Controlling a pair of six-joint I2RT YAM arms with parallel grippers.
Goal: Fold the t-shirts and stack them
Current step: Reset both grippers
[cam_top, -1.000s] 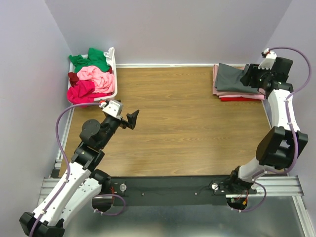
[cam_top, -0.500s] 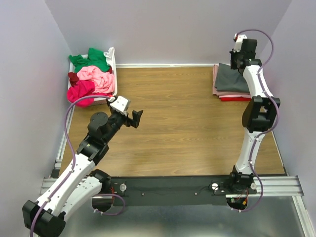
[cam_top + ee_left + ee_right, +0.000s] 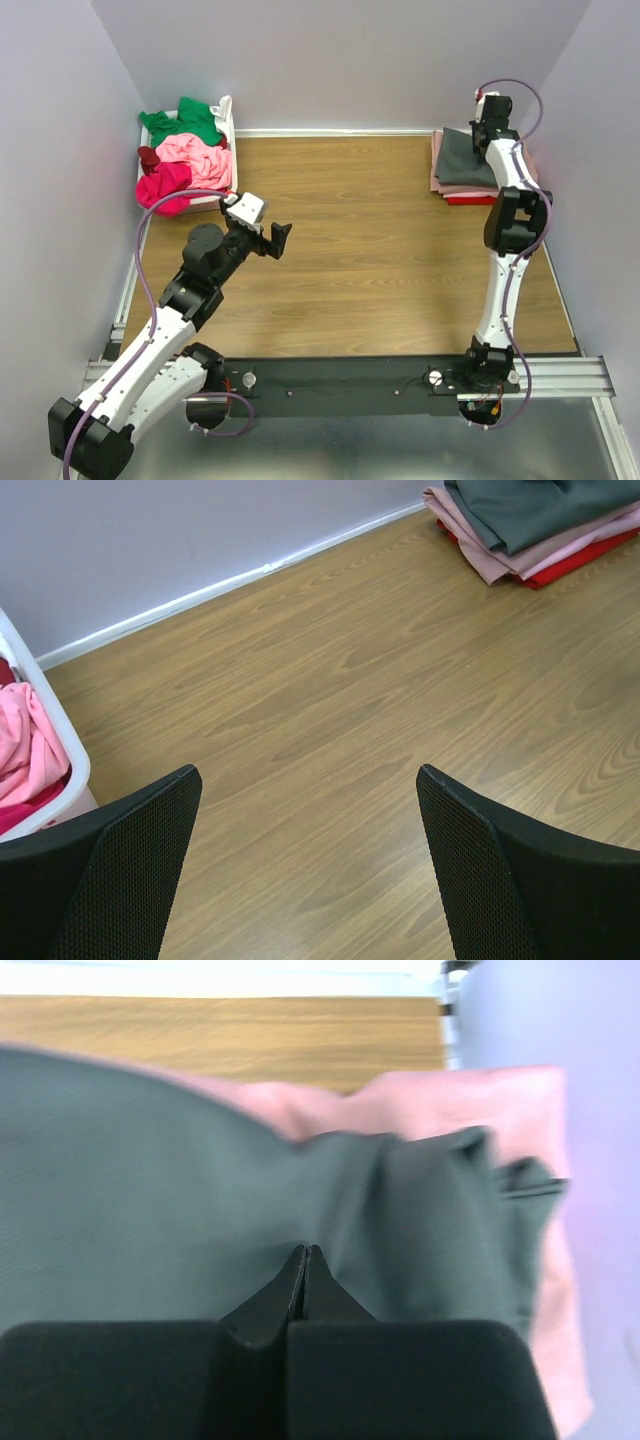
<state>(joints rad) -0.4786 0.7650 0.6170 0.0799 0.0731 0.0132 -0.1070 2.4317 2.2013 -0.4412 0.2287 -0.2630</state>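
From above, the folded stack point(image 3: 462, 185) sat at the far right corner of the table point(image 3: 380, 250). The dark grey t-shirt point(image 3: 460, 158) lay on top, with pink and red edges showing under it. The right gripper point(image 3: 484, 135) hung over the stack's far right end, too small there to read. Across the table, the white basket point(image 3: 231, 140) held the unfolded ones: a green t-shirt point(image 3: 188, 120), a light pink t-shirt point(image 3: 195, 152), a magenta t-shirt point(image 3: 163, 186) and a scrap of a maroon t-shirt point(image 3: 148, 157). The left gripper point(image 3: 274, 238) hovered near the basket over bare wood.

Through the left wrist camera, the left gripper point(image 3: 308, 775) stood spread wide with only table between its fingers. The basket's rim point(image 3: 75, 765) was at the left, and the stack point(image 3: 530, 530) lay well off at the upper right.

Through the right wrist camera, the right gripper point(image 3: 305, 1251) had its tips pressed tight together above the grey t-shirt point(image 3: 150, 1160). No cloth was visibly caught between them. The shirt's right end point(image 3: 440, 1190) was rumpled, with a pink t-shirt point(image 3: 460, 1100) showing under it.

To my eye the grey shirt had been set on the pile and that step was closing out. The next job would be a fresh shirt from the basket. The open left gripper was nearest, but it would need to turn toward the heap and pinch one shirt only.
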